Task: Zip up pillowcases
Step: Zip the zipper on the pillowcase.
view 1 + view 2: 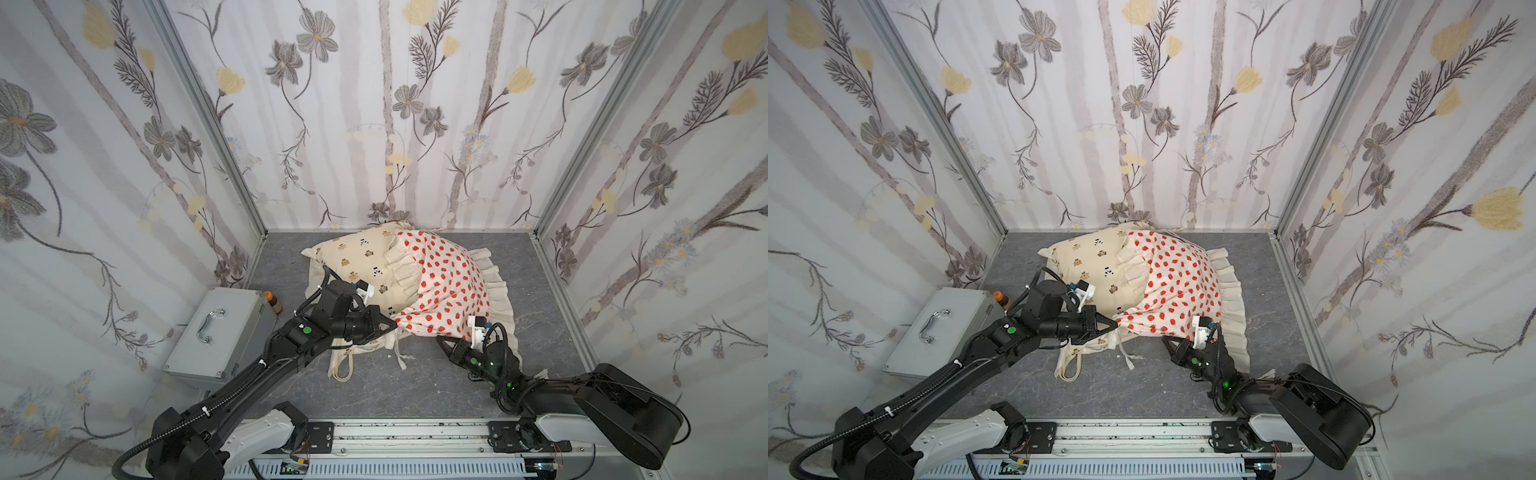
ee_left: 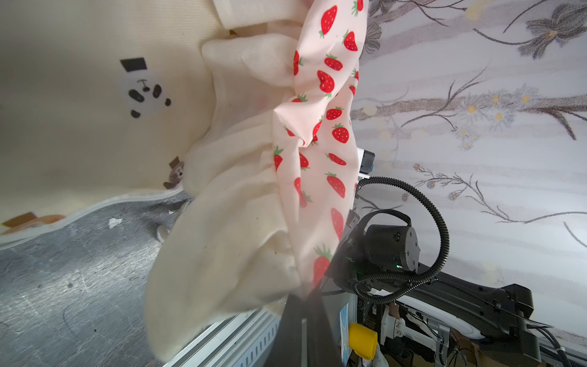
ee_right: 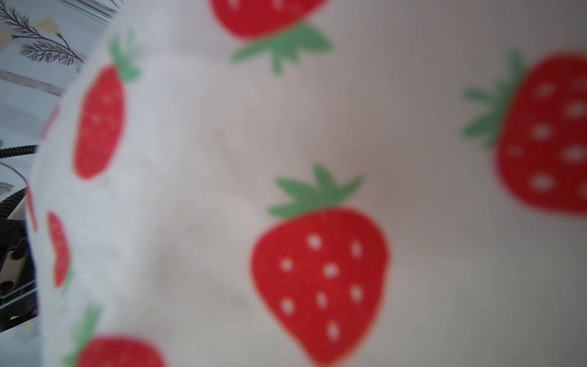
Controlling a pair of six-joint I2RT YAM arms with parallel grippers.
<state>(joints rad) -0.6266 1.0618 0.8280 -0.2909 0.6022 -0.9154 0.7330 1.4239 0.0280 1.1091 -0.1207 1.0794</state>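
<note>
Lying toward the back of grey table (image 1: 415, 386): strawberry pillowcase (image 1: 444, 274), overlapping bear pillowcase (image 1: 353, 257). Its near corner clamped tight in left gripper (image 1: 392, 325); right gripper (image 1: 441, 341) closed at its near edge, any hold unclear.

strawberry pillowcase (image 1: 444, 274): white, red strawberries with green leaves, cream ruffle
bear pillowcase (image 1: 353, 257): cream, small brown bears, black-and-white pandas
metal case (image 1: 245, 320): silver
floor (image 1: 415, 386): grey, marbled
walls (image 1: 353, 83): pale stripes, grey and yellow flowers
my arms (image 1: 249, 370): black, white at the base, green lights
</note>
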